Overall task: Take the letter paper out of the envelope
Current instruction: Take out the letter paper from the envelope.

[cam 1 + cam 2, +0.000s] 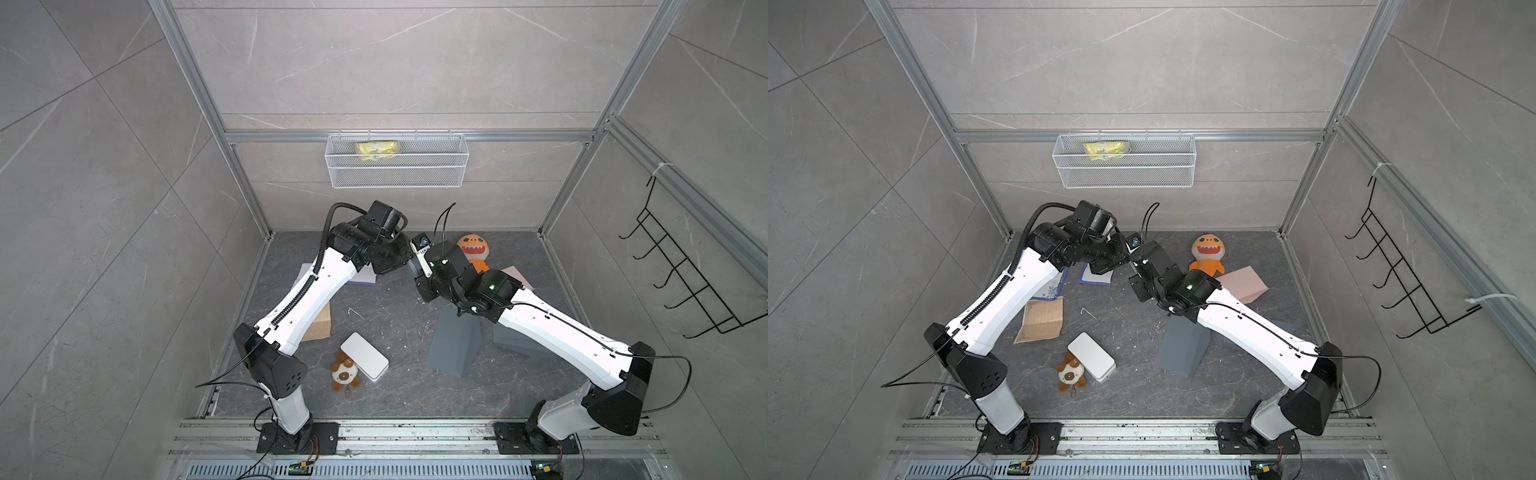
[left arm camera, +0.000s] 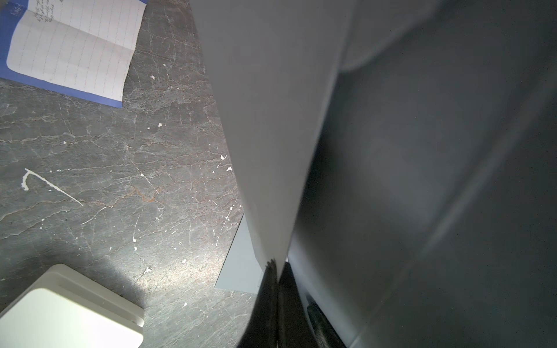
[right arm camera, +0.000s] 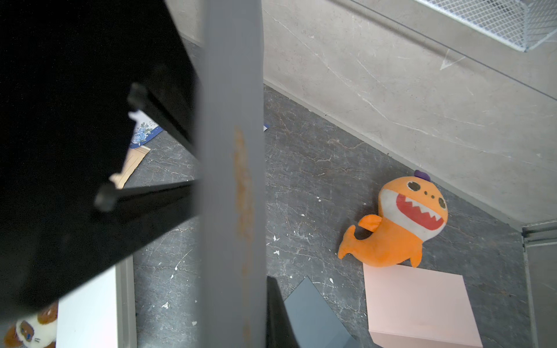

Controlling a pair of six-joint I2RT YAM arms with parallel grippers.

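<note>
Two claws shut, aloft mid-cell | left claw (image 2: 276,272) pinched on paper (image 2: 271,120) | right claw (image 3: 266,307) clamped on envelope (image 3: 232,180) | paper judged partly sheathed | risk: paper torn or slipped if pulled askew

Bare floor (image 1: 1117,320) between brown paper (image 1: 1040,320) and grey sheet (image 1: 1179,349); white box (image 1: 1091,356) lies nearer

On the counter (image 1: 399,316), a sheet (image 2: 72,48) lies near the left tool (image 2: 278,283). The box (image 1: 365,360) sits well apart from it, with the bear plush (image 1: 345,376) touching the box. Beyond the right tool (image 3: 268,289) lies the shark plush (image 3: 401,226), just beside a flat envelope (image 3: 419,304). Behind both tools, a basket (image 1: 415,178) holds a packet (image 1: 377,150).
</note>
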